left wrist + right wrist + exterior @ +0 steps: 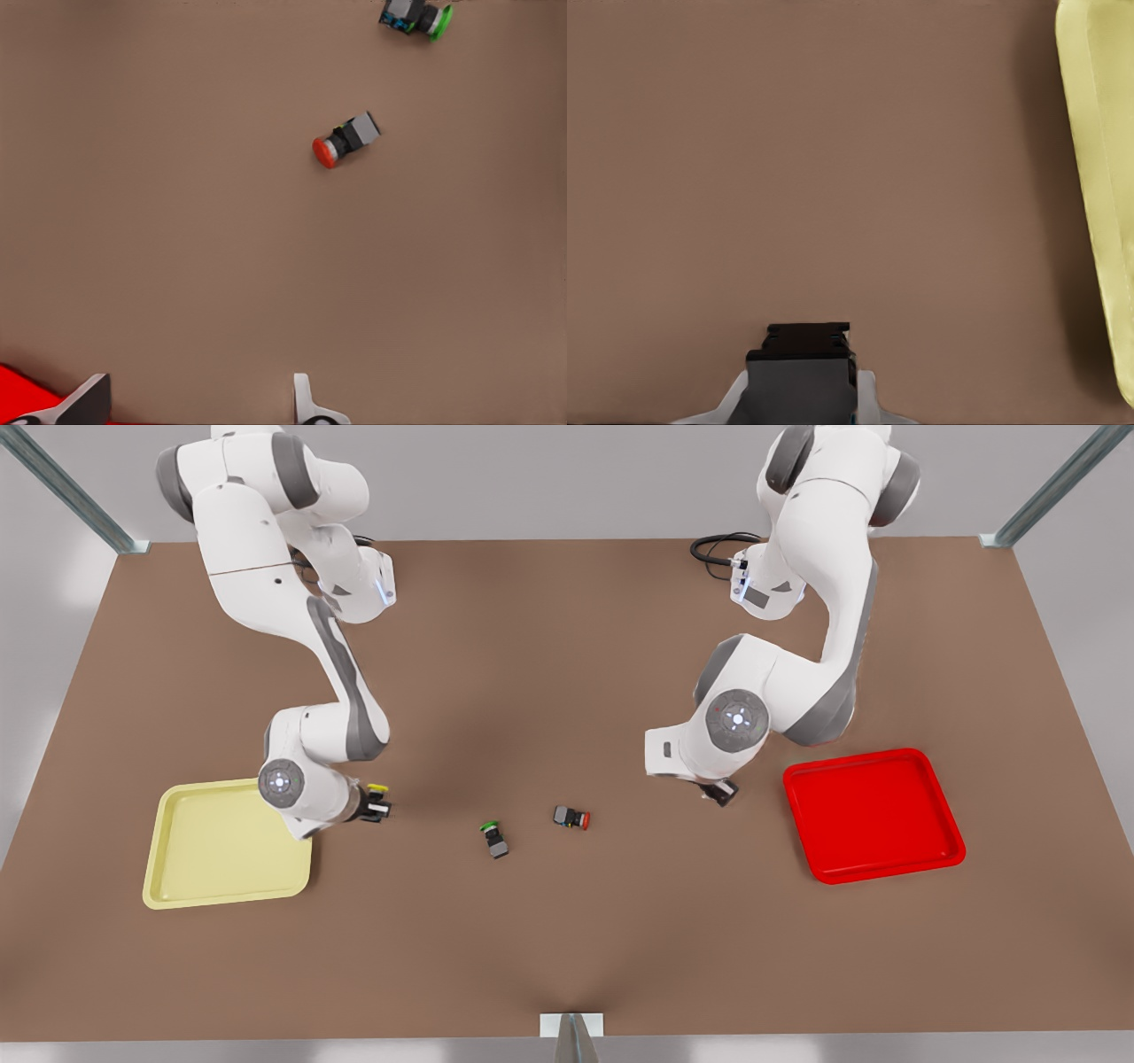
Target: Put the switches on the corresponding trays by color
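Note:
The yellow-capped switch (378,790) is held in my right gripper (376,806), which is shut on its dark body (799,367) just off the pale yellow tray (221,850) (1099,177), on the side toward the table's middle. The red-capped switch (572,817) (345,140) lies on its side on the table at the centre. My left gripper (719,790) (197,409) hangs open and empty between that switch and the red tray (873,815) (27,390), with its fingers (306,403) wide apart.
A green-capped switch (493,839) (416,16) lies on its side just to the front view's left of the red one. Brown table (567,939) stretches in front of the switches. Metal posts stand at the far corners.

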Controlling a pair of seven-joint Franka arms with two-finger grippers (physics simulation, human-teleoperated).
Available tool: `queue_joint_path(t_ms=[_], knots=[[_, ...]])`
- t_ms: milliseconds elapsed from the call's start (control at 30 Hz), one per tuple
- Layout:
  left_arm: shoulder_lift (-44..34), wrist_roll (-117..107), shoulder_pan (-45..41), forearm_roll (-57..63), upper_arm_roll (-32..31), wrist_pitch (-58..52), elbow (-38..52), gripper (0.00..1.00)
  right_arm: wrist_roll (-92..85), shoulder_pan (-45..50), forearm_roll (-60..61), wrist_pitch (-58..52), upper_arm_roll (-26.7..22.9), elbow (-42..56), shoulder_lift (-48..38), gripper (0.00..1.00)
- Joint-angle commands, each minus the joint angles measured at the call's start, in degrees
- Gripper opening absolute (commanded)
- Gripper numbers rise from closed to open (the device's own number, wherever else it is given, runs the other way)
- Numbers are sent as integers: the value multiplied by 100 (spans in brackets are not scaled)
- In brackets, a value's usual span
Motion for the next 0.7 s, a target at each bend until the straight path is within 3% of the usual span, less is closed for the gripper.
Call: queue_joint_path(t_ms=[0, 133, 200, 433, 500, 533, 600, 667], knots=[[90, 51, -11, -158, -70, 116, 8, 100, -156, -81, -22, -5, -1, -10, 0, 52], [723, 2784, -186, -114, -317, 1188, 34, 100, -526, -494, -242, -119, -274, -54, -53, 52], [1012, 2733, -635, 88, -299, 1777, 26, 100, -693, -802, -549, -75, -300, -10, 9, 53], [1857, 2398, -775, 105, -299, 2753, 78, 100, -2055, -1629, -681, 434, -309, 228, 553, 54], [1900, 2433, -969, 299, -299, 2753, 70, 100, -2108, -1681, -681, 452, -309, 236, 571, 71], [1962, 2442, -995, 351, -299, 2762, 78, 100, -2099, -1681, -681, 461, -309, 236, 571, 91], [2067, 2644, -995, 422, -299, 2770, 122, 100, -2099, -1681, -681, 461, -309, 245, 571, 100], [2155, 2908, -942, 422, -273, 2753, 193, 100, -2099, -1690, -681, 522, -309, 236, 589, 100]])
